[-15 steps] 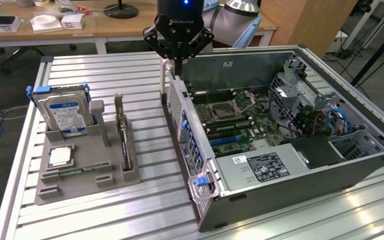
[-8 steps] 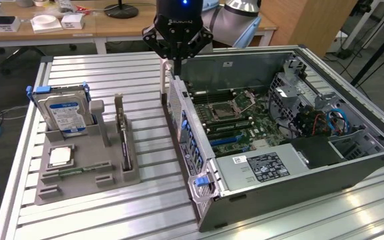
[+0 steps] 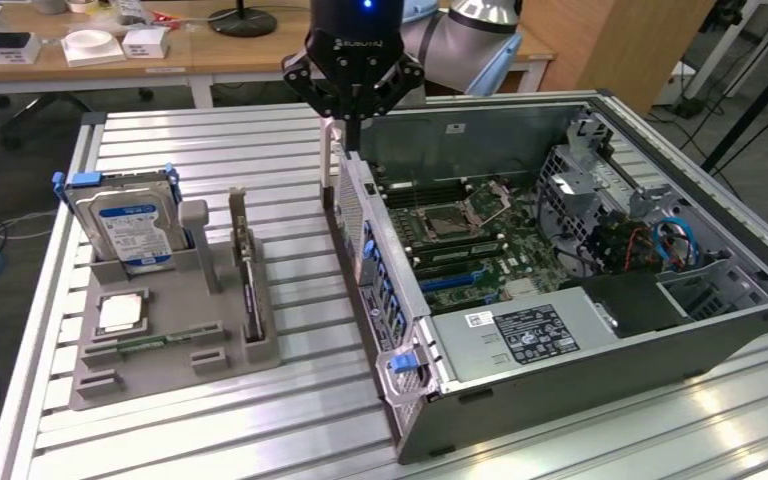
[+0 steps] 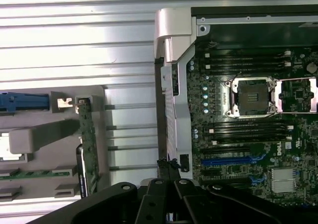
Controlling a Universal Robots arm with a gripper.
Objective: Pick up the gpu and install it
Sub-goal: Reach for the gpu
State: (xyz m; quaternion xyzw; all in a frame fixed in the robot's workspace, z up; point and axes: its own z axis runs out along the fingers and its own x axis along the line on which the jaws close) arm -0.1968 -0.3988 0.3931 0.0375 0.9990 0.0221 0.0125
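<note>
Gpu (image 3: 243, 270) upright on edge in gray holder (image 3: 157, 372) on desk (image 3: 224, 440), near hard drive (image 3: 128, 225). Pincer (image 3: 352, 122) together, over computer case (image 3: 651, 350) rear wall, apart from gpu.

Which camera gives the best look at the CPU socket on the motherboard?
The wrist view: it looks straight down into the CPU socket, its square frame fully visible. The exterior view shows the socket at a slant, deep inside the open computer case.
</note>
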